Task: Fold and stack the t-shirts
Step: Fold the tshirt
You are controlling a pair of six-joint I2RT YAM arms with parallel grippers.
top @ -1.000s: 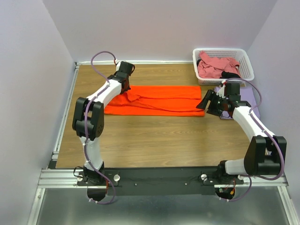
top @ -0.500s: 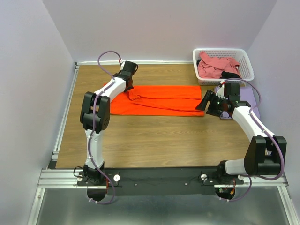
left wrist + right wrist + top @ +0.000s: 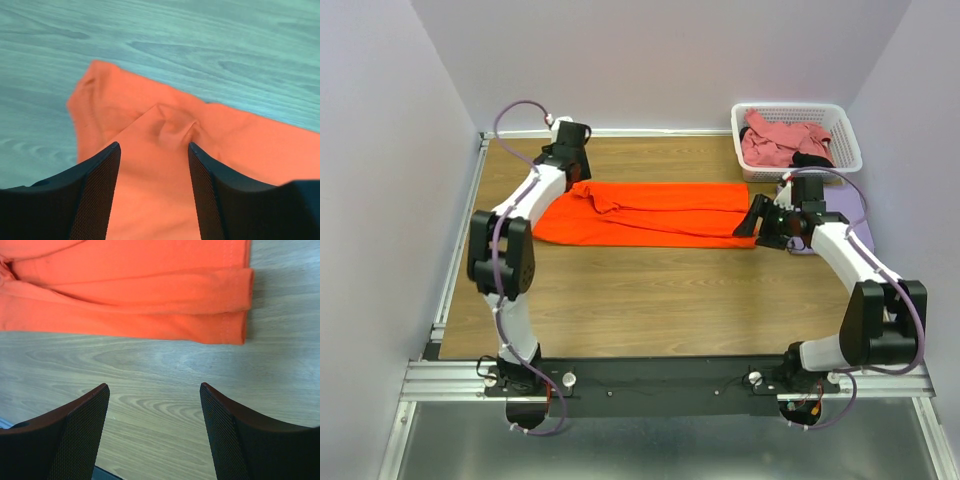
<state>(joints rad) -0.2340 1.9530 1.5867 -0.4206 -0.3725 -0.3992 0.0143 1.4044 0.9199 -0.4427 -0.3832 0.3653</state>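
The orange t-shirt [image 3: 650,213] lies stretched across the far middle of the worktop [image 3: 650,300] as a long band, apparently folded lengthwise, with its layers showing one over another at the right end. The left fingers [image 3: 95,200] are spread apart over the shirt's left end, straddling a small puckered ridge in the cloth. I can see nothing pinched between them, and I cannot tell whether their tips touch the fabric. The right fingers [image 3: 75,435] are spread wide and hold nothing, hanging over bare wood just beside the stitched hem at the right end. A pink shirt [image 3: 780,140] and a bit of black cloth [image 3: 812,160] sit heaped in the white basket [image 3: 790,106] at the far right corner, and a lavender shirt [image 3: 848,208] lies partly hidden under the right arm. To my eye this cloth is light, limp and thin. It would sag from any single point, and the stacked layers would likely slide off one another if only the top one were caught. I would take it at the two ends, at the corners, with one finger slipped under against the wood so that every layer is caught. Both ends should lift evenly, because a one-sided pull would probably drag the band askew.
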